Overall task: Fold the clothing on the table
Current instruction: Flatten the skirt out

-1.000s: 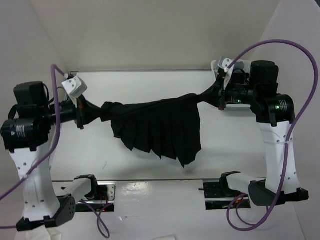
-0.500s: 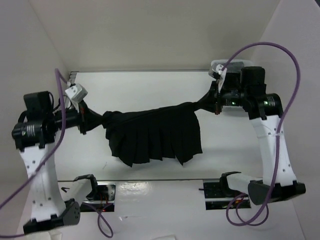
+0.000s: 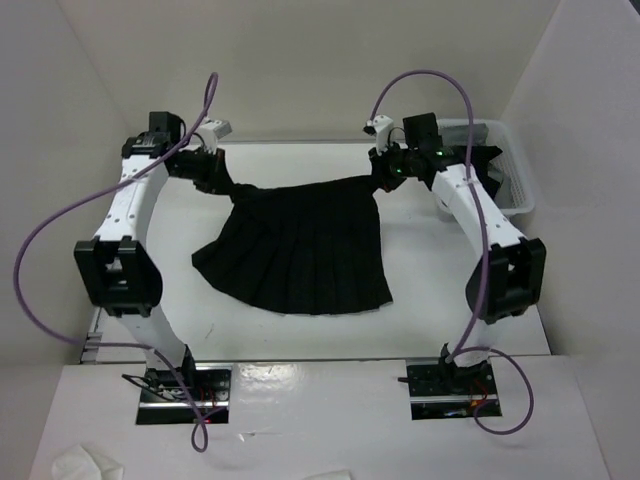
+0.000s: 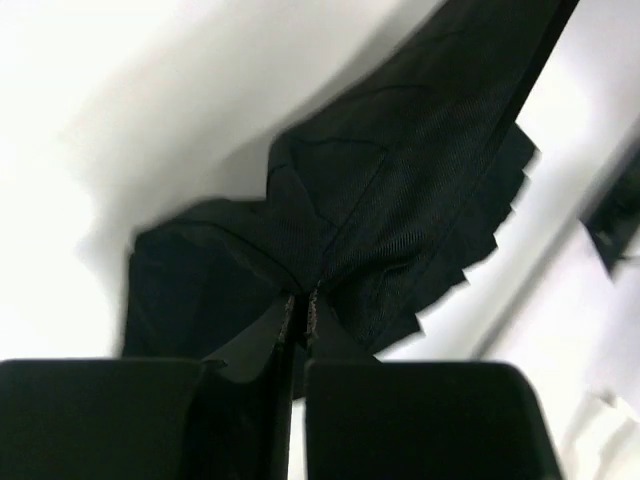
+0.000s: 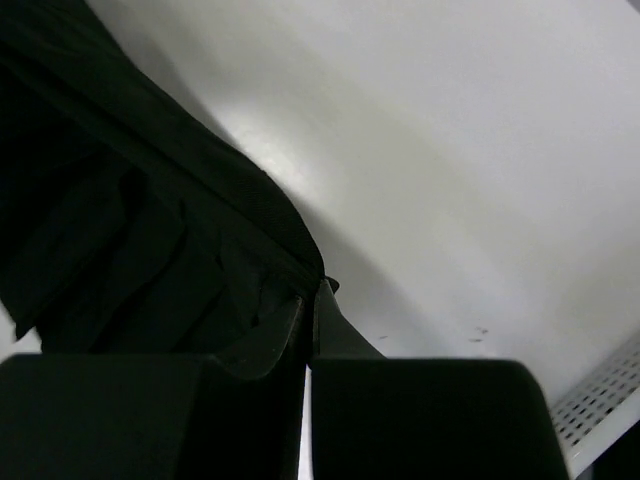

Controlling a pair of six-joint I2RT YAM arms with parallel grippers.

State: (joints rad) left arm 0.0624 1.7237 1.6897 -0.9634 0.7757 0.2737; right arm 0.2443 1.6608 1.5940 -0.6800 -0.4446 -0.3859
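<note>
The clothing is a black pleated skirt (image 3: 300, 250) spread over the white table (image 3: 440, 300), waistband toward the far side, hem fanned toward the arms' bases. My left gripper (image 3: 213, 176) is shut on the waistband's left corner. My right gripper (image 3: 383, 172) is shut on the right corner. In the left wrist view the skirt (image 4: 400, 210) bunches into the closed gripper (image 4: 300, 298). In the right wrist view the gripper (image 5: 310, 290) pinches the skirt's edge (image 5: 150, 220), with bare table behind.
A small white plastic bin (image 3: 510, 180) holding dark items sits at the far right, beside the right arm. White walls enclose the table on the left, back and right. Purple cables loop above both arms. A crumpled white cloth (image 3: 85, 462) lies at the near left.
Both arms have come down and forward, carrying the skirt's waistband toward the back of the table. The skirt, hanging bunched between the grippers before, now lies spread on the tabletop.
</note>
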